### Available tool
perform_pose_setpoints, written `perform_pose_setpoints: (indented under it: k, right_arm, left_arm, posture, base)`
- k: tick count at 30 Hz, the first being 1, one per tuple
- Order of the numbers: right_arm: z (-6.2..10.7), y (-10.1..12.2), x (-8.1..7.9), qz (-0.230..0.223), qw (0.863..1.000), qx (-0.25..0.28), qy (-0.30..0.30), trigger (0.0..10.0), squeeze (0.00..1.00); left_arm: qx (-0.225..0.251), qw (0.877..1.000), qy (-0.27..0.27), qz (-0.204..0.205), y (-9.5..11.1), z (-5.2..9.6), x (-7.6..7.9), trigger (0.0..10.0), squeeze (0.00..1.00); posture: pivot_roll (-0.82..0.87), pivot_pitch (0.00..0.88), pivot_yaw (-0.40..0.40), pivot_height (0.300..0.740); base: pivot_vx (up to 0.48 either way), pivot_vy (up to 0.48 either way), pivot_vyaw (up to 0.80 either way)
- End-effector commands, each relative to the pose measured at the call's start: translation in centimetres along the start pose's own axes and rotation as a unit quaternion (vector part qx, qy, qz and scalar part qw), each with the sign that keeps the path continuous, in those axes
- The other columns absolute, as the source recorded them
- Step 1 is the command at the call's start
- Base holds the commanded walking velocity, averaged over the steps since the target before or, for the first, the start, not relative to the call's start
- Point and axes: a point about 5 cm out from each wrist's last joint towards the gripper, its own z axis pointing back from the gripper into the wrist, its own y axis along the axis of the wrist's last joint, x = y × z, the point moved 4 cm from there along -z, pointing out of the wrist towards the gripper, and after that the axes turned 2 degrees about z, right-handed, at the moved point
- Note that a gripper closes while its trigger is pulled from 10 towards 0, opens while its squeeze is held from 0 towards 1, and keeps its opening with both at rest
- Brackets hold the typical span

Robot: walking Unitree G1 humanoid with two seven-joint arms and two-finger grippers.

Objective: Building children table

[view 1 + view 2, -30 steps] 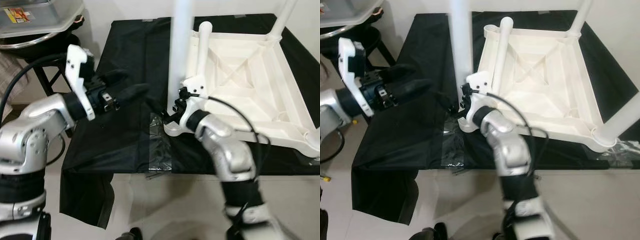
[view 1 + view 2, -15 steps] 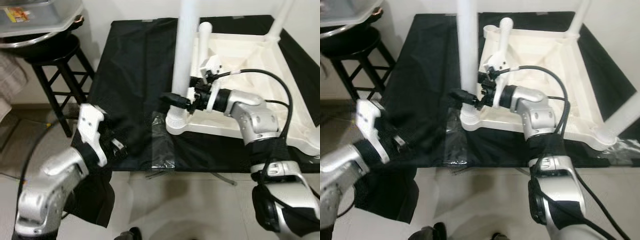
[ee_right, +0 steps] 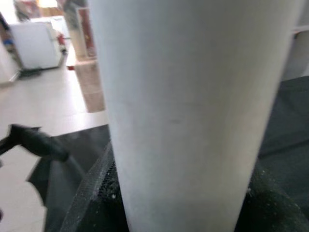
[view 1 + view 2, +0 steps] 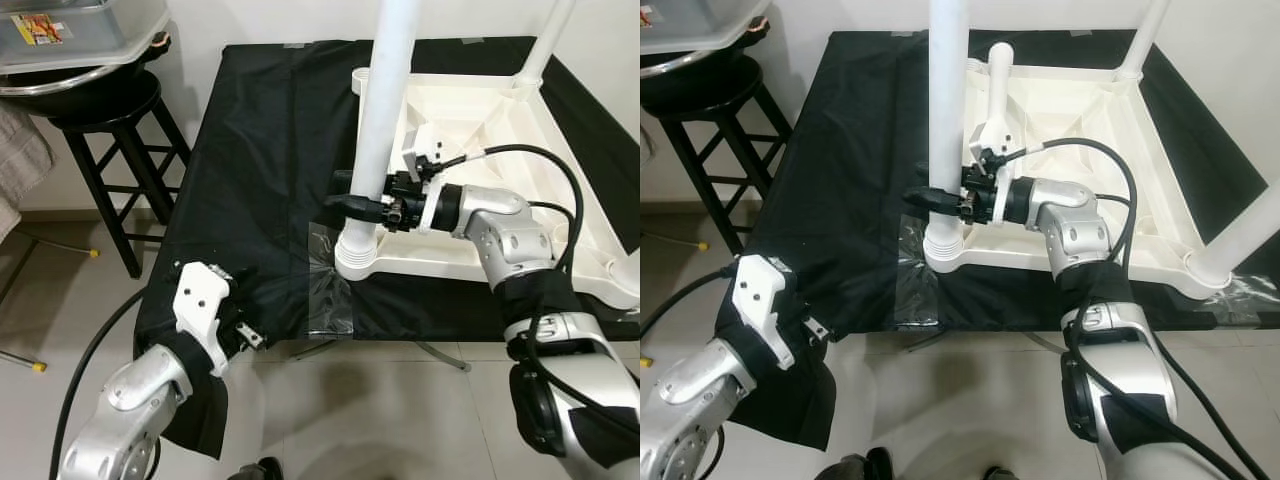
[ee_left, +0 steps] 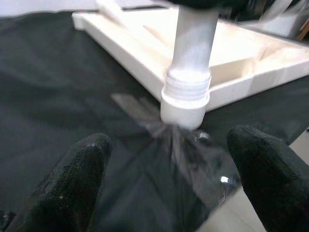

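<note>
My right gripper (image 4: 352, 204) is clamped on the near white table leg (image 4: 385, 110), low on the tube and just above its ribbed collar (image 4: 358, 243). The leg stands upright between my fingers; in my right wrist view its white surface (image 3: 188, 96) sits right against the camera, with dark finger padding on both sides of it. The leg rises from the near left corner of the upside-down white children's table (image 4: 480, 150), which stretches away from my right gripper toward my right side and farther back. It lies on a worktop draped in black cloth (image 4: 260, 150). A second leg (image 4: 542, 45) stands at the far corner and another (image 4: 1250, 225) at the near right corner. Below my gripper, a patch of clear tape (image 4: 330, 290) lies on the cloth at the foot of the collar.

My left gripper (image 5: 169, 179) hangs low off the worktop's near left edge, its two black fingers (image 5: 72, 179) spread wide apart and holding nothing. Straight ahead of it, beyond the gap between the fingers, are the collar and table corner. A black stool (image 4: 110, 130) stands well off to my left.
</note>
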Motion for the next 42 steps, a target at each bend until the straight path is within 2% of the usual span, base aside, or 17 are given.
perform_pose_setpoints:
  k: [1,5,6,7,8,11,18,19,22,23,25,26,32,33,35,36,42]
  right_arm:
    - [0.5,-2.7,-0.2,-0.031,0.998,-0.043,-0.021,0.0,0.00]
    - [1.8,-5.5,-0.2,-0.041,0.984,-0.086,-0.151,0.0,0.00]
    - [3.4,-7.7,0.1,-0.043,0.943,-0.133,-0.303,0.0,0.00]
    - [3.4,-7.7,0.1,-0.043,0.943,-0.133,-0.303,0.0,0.00]
    - [5.8,-9.4,-0.6,-0.064,0.877,-0.161,-0.448,0.0,0.00]
    - [4.1,-11.2,-6.9,-0.101,0.873,-0.163,-0.448,0.0,0.00]
    - [2.2,-11.0,-6.8,-0.106,0.883,-0.143,-0.434,0.0,0.00]
    - [1.9,-11.0,-6.7,-0.108,0.886,-0.141,-0.429,2.2,0.00]
    - [1.6,-11.0,-6.6,-0.111,0.887,-0.142,-0.425,2.2,0.00]
    - [1.7,-10.7,-6.9,-0.111,0.884,-0.146,-0.429,10.0,0.00]
    - [1.7,-10.5,-7.2,-0.111,0.881,-0.149,-0.434,10.0,0.00]
    - [1.3,-10.0,-7.0,-0.113,0.894,-0.132,-0.413,10.0,1.00]
    - [0.3,-7.6,-6.1,-0.111,0.935,-0.068,-0.330,10.0,1.00]
    - [0.3,-7.0,-5.5,-0.098,0.947,-0.058,-0.300,10.0,0.63]
    - [0.3,-7.0,-5.5,-0.098,0.947,-0.058,-0.300,10.0,0.63]
    - [0.3,-6.6,-4.8,-0.066,0.962,-0.059,-0.259,10.0,0.00]
    - [0.4,-5.6,-3.9,-0.015,0.989,-0.060,-0.136,10.0,0.00]
  left_arm:
    - [-0.010,1.000,0.005,-0.002,-0.9,0.2,0.2,10.0,0.00]
    - [-0.010,1.000,0.013,0.002,-1.8,0.4,0.8,10.0,0.00]
    - [-0.009,1.000,0.015,0.008,-2.2,0.5,1.2,10.0,0.00]
    - [-0.009,1.000,0.015,0.008,-2.2,0.5,1.2,10.0,0.00]
    - [-0.009,1.000,0.014,0.016,-2.4,0.6,1.5,10.0,0.00]
    - [-0.011,1.000,0.006,0.028,-2.9,0.6,2.1,10.0,0.00]
    - [-0.008,1.000,0.005,0.023,-3.2,0.3,1.7,10.0,0.00]
    - [-0.005,1.000,0.003,0.021,-3.3,0.1,1.7,10.0,0.00]
    - [0.000,1.000,0.001,0.019,-3.4,-0.1,1.7,10.0,0.00]
    - [0.003,1.000,0.002,0.016,-3.4,-0.2,1.7,10.0,0.00]
    - [0.005,1.000,0.002,0.014,-3.4,-0.3,1.7,10.0,0.00]
    - [0.007,1.000,0.002,0.012,-3.4,-0.5,1.6,10.0,0.00]
    - [0.012,1.000,0.007,0.007,-3.4,-0.7,1.5,10.0,0.00]
    - [0.013,1.000,0.011,0.001,-3.4,-0.7,1.5,10.0,0.00]
    - [0.013,1.000,0.011,0.001,-3.4,-0.7,1.5,10.0,0.00]
    - [0.015,1.000,0.016,-0.004,-3.3,-0.9,1.4,10.0,0.00]
    - [0.019,0.999,0.025,-0.019,-3.3,-1.0,1.5,10.0,0.00]
  posture:
    - [0.07,0.237,-0.016,0.740]
    - [0.04,0.236,-0.010,0.740]
    - [0.04,0.235,-0.008,0.740]
    - [0.04,0.235,-0.008,0.740]
    - [0.03,0.236,-0.001,0.740]
    - [0.02,0.218,0.038,0.740]
    - [0.03,0.206,0.036,0.740]
    - [0.03,0.202,0.035,0.740]
    - [0.03,0.202,0.035,0.740]
    - [0.03,0.201,0.036,0.740]
    - [0.03,0.201,0.036,0.740]
    - [0.03,0.199,0.038,0.740]
    - [0.03,0.196,0.037,0.740]
    - [0.04,0.195,0.031,0.740]
    - [0.04,0.195,0.031,0.740]
    - [0.04,0.192,0.028,0.740]
    - [0.06,0.195,0.019,0.740]
  base:
    - [0.000,0.000,0.00]
    - [0.000,0.000,0.00]
    - [0.000,0.000,0.00]
    - [0.000,0.000,0.00]
    - [0.000,0.000,0.00]
    - [0.000,0.000,0.00]
    - [0.000,0.000,0.00]
    - [0.000,0.000,0.00]
    - [0.000,0.000,0.00]
    - [0.000,0.000,0.00]
    - [0.000,0.000,0.00]
    - [0.000,0.000,0.00]
    - [0.000,0.000,0.00]
    - [0.000,0.000,0.00]
    - [0.000,0.000,0.00]
    - [0.000,0.000,0.00]
    - [0.000,0.000,0.00]
